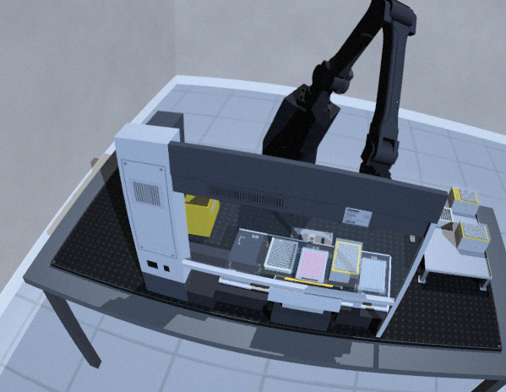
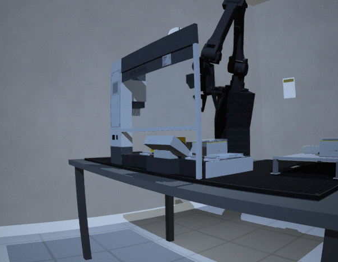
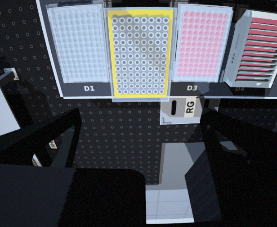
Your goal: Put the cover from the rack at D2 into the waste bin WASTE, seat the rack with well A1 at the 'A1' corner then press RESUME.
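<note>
The D2 tip rack (image 3: pixel 140 52) has a yellow rim, and a clear cover (image 3: pixel 140 97) lies over it, its edge jutting out past the near end. It also shows in the top view (image 1: pixel 346 258). My gripper (image 3: pixel 140 114) is open and empty. It hangs high behind the deck, above the black table between the deck's near edge and the arm's base, and it shows in the exterior view (image 2: pixel 204 99). The yellow waste bin (image 1: pixel 200 213) stands at the far end of the deck, past D5.
The open clear plate at D1 (image 3: pixel 77 43), the pink plate at D3 (image 3: pixel 199 43) and the red-trough reservoir at D4 (image 3: pixel 253 48) flank the rack. The nest RG (image 3: pixel 182 110) lies just below D3. The shelf (image 1: pixel 456 253) carries two tip racks. The gantry beam (image 1: pixel 304 186) spans the deck.
</note>
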Controlling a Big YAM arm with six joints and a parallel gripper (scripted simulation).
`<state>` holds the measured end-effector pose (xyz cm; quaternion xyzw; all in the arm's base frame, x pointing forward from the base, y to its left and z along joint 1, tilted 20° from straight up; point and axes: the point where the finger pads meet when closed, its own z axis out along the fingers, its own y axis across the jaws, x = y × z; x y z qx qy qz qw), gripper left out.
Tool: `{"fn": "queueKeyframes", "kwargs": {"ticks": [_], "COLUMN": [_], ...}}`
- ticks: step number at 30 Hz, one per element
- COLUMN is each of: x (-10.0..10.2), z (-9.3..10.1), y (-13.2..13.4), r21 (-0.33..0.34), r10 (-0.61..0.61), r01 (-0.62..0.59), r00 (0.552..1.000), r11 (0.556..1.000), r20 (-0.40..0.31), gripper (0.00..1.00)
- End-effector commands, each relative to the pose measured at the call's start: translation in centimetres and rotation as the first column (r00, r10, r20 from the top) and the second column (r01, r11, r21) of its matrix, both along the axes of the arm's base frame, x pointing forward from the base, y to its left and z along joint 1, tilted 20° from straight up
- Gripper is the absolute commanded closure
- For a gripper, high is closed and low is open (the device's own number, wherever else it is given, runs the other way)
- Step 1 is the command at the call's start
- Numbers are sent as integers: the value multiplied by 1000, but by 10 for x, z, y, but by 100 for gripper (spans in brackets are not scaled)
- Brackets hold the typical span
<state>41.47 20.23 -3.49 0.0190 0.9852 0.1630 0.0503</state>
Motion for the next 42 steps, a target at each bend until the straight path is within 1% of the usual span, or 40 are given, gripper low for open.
{"fn": "queueKeyframes", "kwargs": {"ticks": [1,6,9,16,19,23,25,26,27,29,33,35,37,40,42], "x": [8,12,15,13,18,15,15,18,19,18,14,19,19,16,16], "z": [-6,-12,-12,-25,-28,-36,-36,-37,-38,-41,-50,-51,-54,-60,-60], "y": [9,14,12,18,18,22,22,18,20,25,25,26,27,29,29], "r21": [4,6,7,6,8,7,7,7,8,8,5,8,8,6,6], "r10": [-1,1,-5,1,-5,1,1,-9,-7,1,1,-3,-4,1,1], "r01": [1,-1,5,-1,5,-1,-1,8,7,-1,-1,3,4,-1,-1], "r00": [1000,1000,1000,1000,1000,1000,1000,1000,1000,1000,1000,1000,1000,1000,1000], "r11": [1000,1000,1000,1000,1000,1000,1000,1000,1000,1000,1000,1000,1000,1000,1000], "r20": [14,21,23,20,26,21,21,22,25,25,17,23,23,19,19], "gripper": [0,0,0,0,0,0,0,0,0,0,0,0,0,0,0]}}
